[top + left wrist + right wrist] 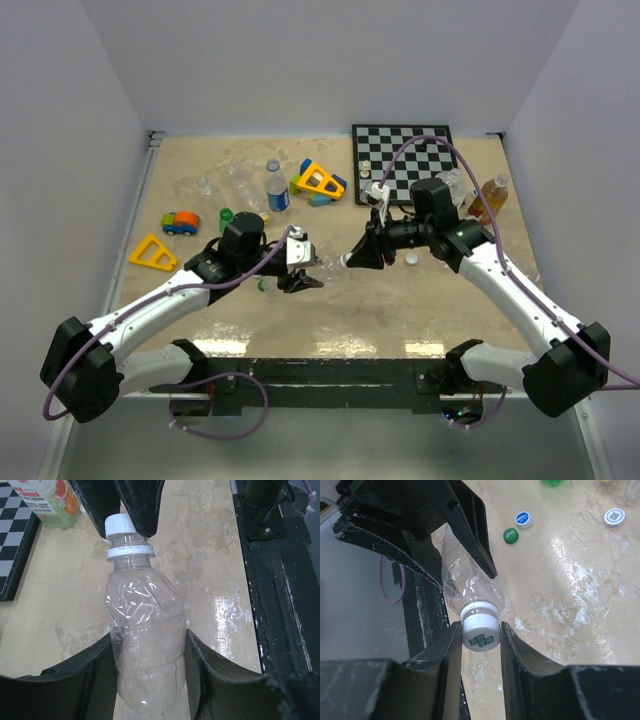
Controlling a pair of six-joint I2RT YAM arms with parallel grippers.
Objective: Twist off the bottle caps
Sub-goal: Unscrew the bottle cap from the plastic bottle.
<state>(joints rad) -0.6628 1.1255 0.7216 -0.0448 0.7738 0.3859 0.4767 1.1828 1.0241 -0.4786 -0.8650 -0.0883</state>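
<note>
While the left claw (148,642) clamps the crumpled clear plastic bottle (145,600) over the middle of the tan surface (420,300), the right claw (480,629) pinches its round white plastic cap (479,637), so the unscrewing step seems in hand and next likely needs a firm wrist twist.

Counter (350,310): tan, mottled surface, enclosed by white walls (300,60) on three sides.

Chessboard (385,140): black and white, lying flat at the far right; its near part is hidden.

Chess pieces (365,170): small, pale, standing at the chessboard's left edge; number unclear.

Block cluster (320,182): yellow-orange triangular frame with green and blue blocks against it, far centre, just left of the chessboard.

Toy car (181,222): blue, orange and red, left side.

Yellow triangle (152,253): open frame, lying flat near the car, closer to the left edge.
</note>
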